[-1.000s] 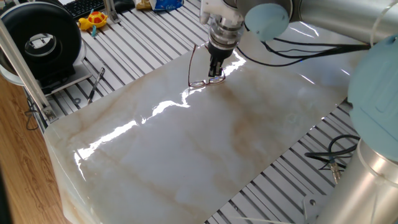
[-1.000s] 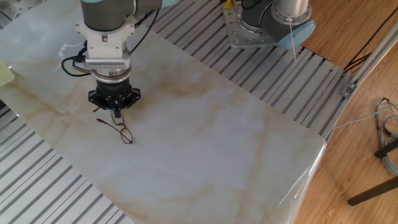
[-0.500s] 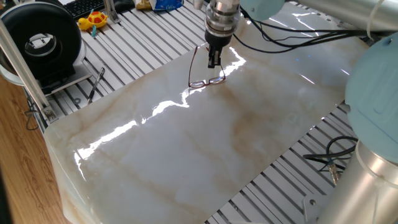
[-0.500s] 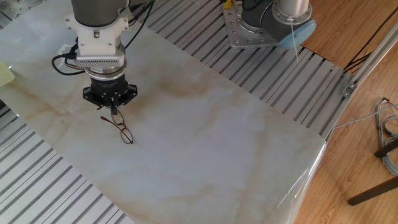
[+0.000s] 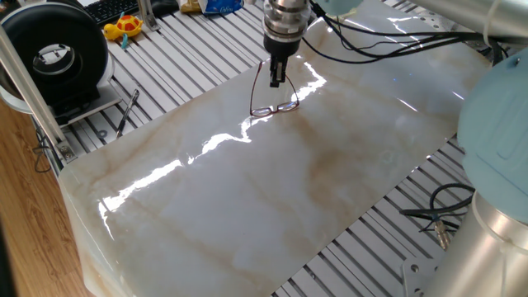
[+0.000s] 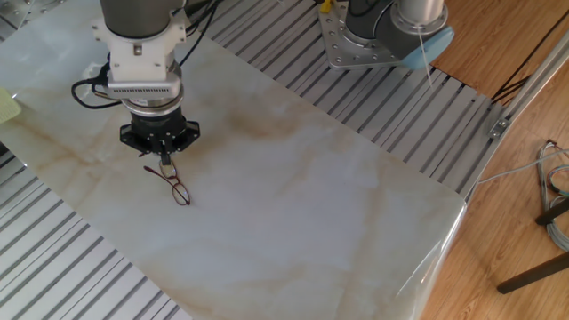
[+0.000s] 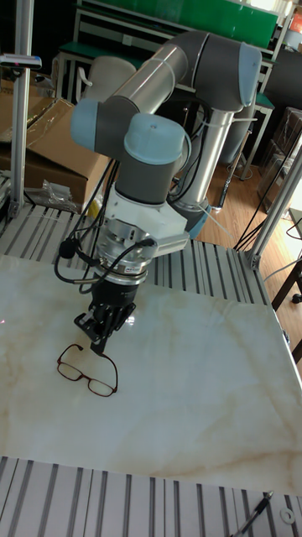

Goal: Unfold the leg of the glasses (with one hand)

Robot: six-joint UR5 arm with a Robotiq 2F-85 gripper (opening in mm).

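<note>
The glasses (image 5: pixel 273 107) lie on the pale marble-patterned worktop (image 5: pixel 272 190), toward its far side in one fixed view, with the dark-rimmed lenses resting on the slab and one thin leg (image 5: pixel 256 82) running away from the front toward the far edge. In the tall fixed view the glasses (image 7: pixel 86 373) sit at the left of the slab, lenses side by side, and a slender leg rises from the frame up to the tool. The tool (image 5: pixel 275 77) hangs from the arm well above and behind the lens frame, pointing straight down; its two dark fingers (image 7: pixel 101 329) stand close together, and in the tall fixed view they seem to pinch the upper end of a leg, though the wire is so thin that the contact cannot be confirmed. In the other fixed view the tool (image 6: pixel 165 164) hovers directly over the far end of the glasses (image 6: pixel 174 187), its tips well above the slab. Off the slab, on the ribbed metal surface to the left in one fixed view, lie a dark pen-like tool (image 5: pixel 127 112) and, farther back, a yellow toy (image 5: pixel 124 25) beside a keyboard (image 5: pixel 115 8); a round black device (image 5: pixel 54 51) stands at the far left.
</note>
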